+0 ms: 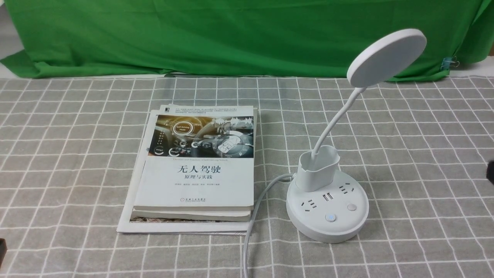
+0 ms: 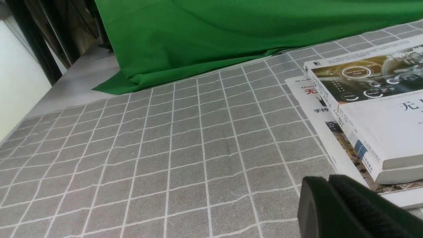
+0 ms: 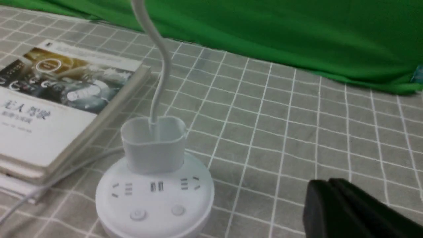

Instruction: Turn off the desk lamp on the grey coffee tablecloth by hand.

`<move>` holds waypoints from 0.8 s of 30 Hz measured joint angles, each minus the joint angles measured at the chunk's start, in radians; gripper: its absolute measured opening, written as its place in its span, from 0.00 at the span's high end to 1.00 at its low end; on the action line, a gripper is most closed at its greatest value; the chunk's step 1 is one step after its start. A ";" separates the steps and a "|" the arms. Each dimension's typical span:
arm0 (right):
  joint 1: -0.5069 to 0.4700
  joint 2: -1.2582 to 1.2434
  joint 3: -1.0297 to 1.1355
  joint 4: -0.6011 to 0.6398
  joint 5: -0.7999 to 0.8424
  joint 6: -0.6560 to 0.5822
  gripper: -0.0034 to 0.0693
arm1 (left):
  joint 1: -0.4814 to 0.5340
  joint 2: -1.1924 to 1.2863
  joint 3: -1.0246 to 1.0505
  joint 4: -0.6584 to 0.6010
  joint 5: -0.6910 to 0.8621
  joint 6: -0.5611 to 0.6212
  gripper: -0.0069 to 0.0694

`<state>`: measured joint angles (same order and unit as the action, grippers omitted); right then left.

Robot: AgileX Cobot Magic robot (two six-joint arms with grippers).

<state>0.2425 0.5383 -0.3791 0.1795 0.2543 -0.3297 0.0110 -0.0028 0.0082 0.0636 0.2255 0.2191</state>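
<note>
Plausibly the black right gripper (image 3: 327, 188), jaws pressed shut on nothing, could slip off a small round button (image 1: 330, 217) and shove the white plastic desk lamp (image 1: 318, 172) sideways

Front view high over the tablecloth (image 1: 58, 154) — wrist views low, books (image 2: 380, 125) in both.

The desk lamp (image 1: 327, 208) stood right of centre on the grey coffee tablecloth (image 1: 424, 154); its disc head (image 1: 386, 58) was tilted, high above the round base; the thin neck rose from the pen-holder cup (image 1: 318, 172); two buttons sat on the base's near side; the white cord (image 1: 255, 206) curved toward the near edge, just beside a stack of books (image 1: 197, 181); a green backdrop cloth (image 1: 231, 34) hung behind.
</note>
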 joint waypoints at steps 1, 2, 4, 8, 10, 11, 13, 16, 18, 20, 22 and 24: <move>0.000 -0.048 0.039 0.014 -0.009 -0.012 0.91 | 0.000 0.000 0.000 0.000 0.000 0.000 0.88; 0.000 -0.048 0.039 0.014 -0.009 -0.014 0.91 | 0.000 0.000 0.000 0.000 0.000 0.000 0.88; 0.000 -0.142 0.101 0.060 -0.054 -0.021 0.91 | 0.000 0.000 0.000 0.000 0.000 0.000 0.88; 0.000 -0.220 0.117 0.085 -0.095 -0.009 0.91 | 0.000 0.000 0.000 0.000 0.000 0.000 0.88; 0.000 -0.247 0.117 0.091 -0.106 -0.005 0.90 | 0.000 0.000 0.000 0.000 0.000 0.000 0.88; 0.000 -0.252 0.117 0.092 -0.107 -0.003 0.90 | 0.000 0.000 0.000 0.000 0.000 0.000 0.88; -0.001 -0.254 0.117 0.093 -0.108 -0.003 0.90 | 0.000 0.000 0.000 0.000 0.000 0.000 0.88; -0.001 -0.254 0.117 0.093 -0.108 -0.002 0.90 | 0.000 0.000 0.000 0.000 0.000 0.000 0.88; -0.002 -0.254 0.117 0.093 -0.108 -0.002 0.90 | 0.000 0.000 0.000 0.000 0.000 0.000 0.88; -0.002 -0.254 0.117 0.093 -0.108 -0.002 0.90 | 0.000 0.000 0.000 0.000 0.000 0.000 0.88; -0.002 -0.254 0.120 0.093 -0.113 -0.002 0.90 | 0.000 0.000 0.000 0.000 0.000 0.000 0.88; -0.002 -0.254 0.131 0.094 -0.123 -0.002 0.90 | 0.000 0.000 0.000 0.000 0.000 0.000 0.88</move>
<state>0.2409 0.2847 -0.2477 0.2733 0.1318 -0.3316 0.0110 -0.0028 0.0082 0.0636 0.2255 0.2191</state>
